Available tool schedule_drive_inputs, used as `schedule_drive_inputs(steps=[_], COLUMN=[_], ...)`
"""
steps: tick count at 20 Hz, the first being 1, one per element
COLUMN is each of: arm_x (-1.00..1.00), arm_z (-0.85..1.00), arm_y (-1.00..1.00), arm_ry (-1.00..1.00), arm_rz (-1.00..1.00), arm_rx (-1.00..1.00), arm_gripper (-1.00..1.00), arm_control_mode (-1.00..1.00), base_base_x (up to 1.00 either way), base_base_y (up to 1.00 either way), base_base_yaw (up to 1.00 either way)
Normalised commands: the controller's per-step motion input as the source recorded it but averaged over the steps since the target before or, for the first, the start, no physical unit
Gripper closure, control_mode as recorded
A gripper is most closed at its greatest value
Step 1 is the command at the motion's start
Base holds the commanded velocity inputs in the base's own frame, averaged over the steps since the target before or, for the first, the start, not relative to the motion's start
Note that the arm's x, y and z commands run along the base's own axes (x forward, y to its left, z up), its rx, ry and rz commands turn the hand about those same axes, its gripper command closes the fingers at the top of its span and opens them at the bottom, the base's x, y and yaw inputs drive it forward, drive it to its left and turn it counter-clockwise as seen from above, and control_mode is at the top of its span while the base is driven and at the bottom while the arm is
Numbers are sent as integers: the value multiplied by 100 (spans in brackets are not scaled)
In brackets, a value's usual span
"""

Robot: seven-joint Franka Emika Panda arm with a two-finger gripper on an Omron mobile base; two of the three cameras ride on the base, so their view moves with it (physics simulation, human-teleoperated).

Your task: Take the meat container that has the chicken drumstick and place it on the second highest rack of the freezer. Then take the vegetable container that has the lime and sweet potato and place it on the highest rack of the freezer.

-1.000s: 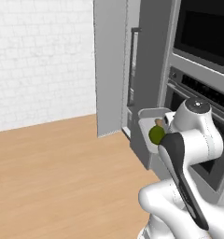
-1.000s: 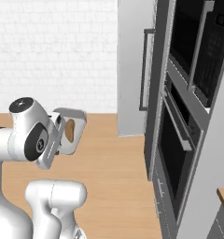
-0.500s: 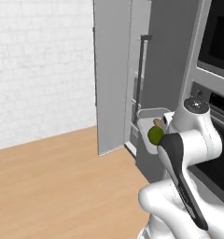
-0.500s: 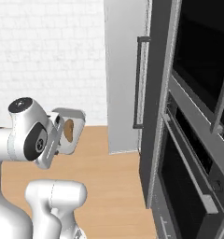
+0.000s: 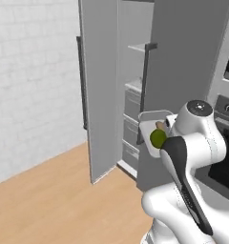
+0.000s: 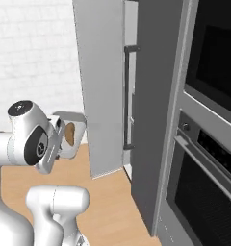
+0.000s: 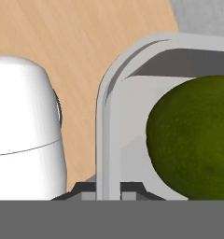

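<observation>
Your gripper (image 7: pixel 108 189) pinches the rim of the grey tray (image 7: pixel 102 121) holding the lime (image 7: pixel 191 140) and sweet potato (image 6: pixel 69 133); nothing carries readable writing.

A round, mottled dark green lime (image 7: pixel 191 140) lies in a pale grey plastic tray (image 7: pixel 115 93) at the hand view's right. Upper left there, the wooden floor (image 7: pixel 81 37) is tan with fine grain. In the left base view, a tall grey freezer door (image 5: pixel 98 86) with a dark bar handle (image 5: pixel 80 81) stands against a white brick wall (image 5: pixel 30 71).

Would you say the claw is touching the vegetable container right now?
Touching: in the hand view, the claw has its fingertips on either side of the vegetable container's rim wall.
</observation>
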Motion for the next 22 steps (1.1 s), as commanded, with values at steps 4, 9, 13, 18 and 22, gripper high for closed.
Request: schedule_drive_inputs(steps=[4,9,13,18,22], arm_x=[0,0,0,0,0], arm_z=[0,0,0,0,0], arm_y=[0,0,0,0,0], arm_ry=[0,0,0,0,0], arm_rz=[0,0,0,0,0], arm_rx=[0,0,0,0,0], arm_gripper=[100,100,100,100,100], arm_control_mode=[100,100,100,100,100], base_base_x=[86,59,44,34,28], base_base_y=[90,95,99,93,22], base_base_yaw=[-60,-59,-54,-55,-33])
